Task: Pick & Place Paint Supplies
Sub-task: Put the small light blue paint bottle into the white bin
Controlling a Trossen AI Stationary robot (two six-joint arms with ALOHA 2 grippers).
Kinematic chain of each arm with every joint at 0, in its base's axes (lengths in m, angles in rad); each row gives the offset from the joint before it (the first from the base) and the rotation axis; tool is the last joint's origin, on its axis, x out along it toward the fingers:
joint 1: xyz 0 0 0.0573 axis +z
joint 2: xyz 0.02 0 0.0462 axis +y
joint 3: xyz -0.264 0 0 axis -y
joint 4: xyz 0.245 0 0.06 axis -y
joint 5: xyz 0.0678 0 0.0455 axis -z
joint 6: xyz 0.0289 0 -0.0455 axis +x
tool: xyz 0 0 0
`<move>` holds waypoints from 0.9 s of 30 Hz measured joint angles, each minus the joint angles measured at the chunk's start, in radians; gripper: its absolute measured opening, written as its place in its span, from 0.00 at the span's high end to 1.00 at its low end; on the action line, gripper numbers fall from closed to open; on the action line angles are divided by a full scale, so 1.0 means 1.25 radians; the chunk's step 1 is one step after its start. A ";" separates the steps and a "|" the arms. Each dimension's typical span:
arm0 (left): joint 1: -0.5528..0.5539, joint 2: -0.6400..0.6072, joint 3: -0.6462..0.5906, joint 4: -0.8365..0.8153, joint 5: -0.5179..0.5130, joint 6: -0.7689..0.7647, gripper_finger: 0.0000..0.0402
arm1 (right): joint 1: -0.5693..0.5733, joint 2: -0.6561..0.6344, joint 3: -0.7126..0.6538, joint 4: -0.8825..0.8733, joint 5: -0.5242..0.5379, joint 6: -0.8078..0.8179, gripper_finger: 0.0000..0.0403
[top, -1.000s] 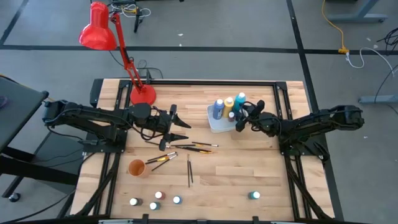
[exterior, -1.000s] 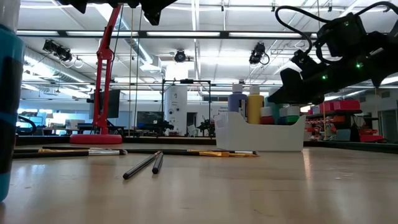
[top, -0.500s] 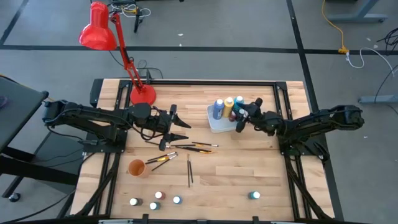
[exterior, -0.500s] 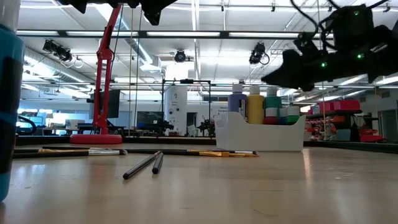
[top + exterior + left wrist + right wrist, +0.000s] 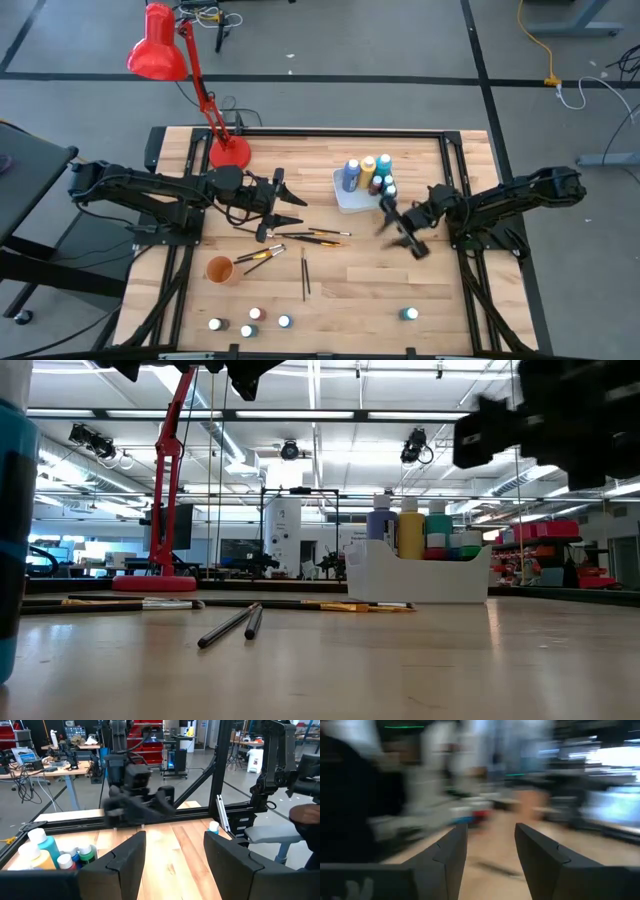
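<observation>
Several paint bottles stand in the white tray (image 5: pixel 345 201): blue (image 5: pixel 350 173), yellow (image 5: pixel 368 167), teal (image 5: pixel 385 161) and smaller ones (image 5: pixel 389 189). More small bottles stand by the near edge (image 5: pixel 256 315), and one stands apart (image 5: pixel 409 314). Thin brushes (image 5: pixel 312 235) lie flat on the table, left of centre. My right gripper (image 5: pixel 400 232) hangs open and blurred, just near-side and right of the tray, with nothing between its fingers (image 5: pixel 447 855). My left gripper (image 5: pixel 288 197) waits open, left of the tray and above the brushes.
A red desk lamp (image 5: pixel 228 152) stands at the far left of the table. An orange cup (image 5: pixel 220 269) sits near the left side, beside more brushes (image 5: pixel 262 257) (image 5: pixel 305 276). Bare wood lies between the tray and the lone bottle.
My right gripper has pulled away from the tray's right side, swinging quickly toward the table's near edge and rising in the low view. The bottles in the tray stand where they were. My left arm has kept still.
</observation>
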 joint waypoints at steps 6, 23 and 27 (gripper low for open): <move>0.000 0.000 0.000 0.000 0.000 0.034 0.48 | 0.043 0.000 0.000 -0.047 -0.233 -0.031 0.58; 0.000 0.000 0.000 0.001 0.000 0.033 0.48 | 0.344 0.072 0.000 -0.051 -0.131 -0.287 0.58; 0.000 0.000 0.000 0.001 -0.001 0.033 0.48 | 0.398 0.171 0.025 -0.053 -0.095 -0.367 0.58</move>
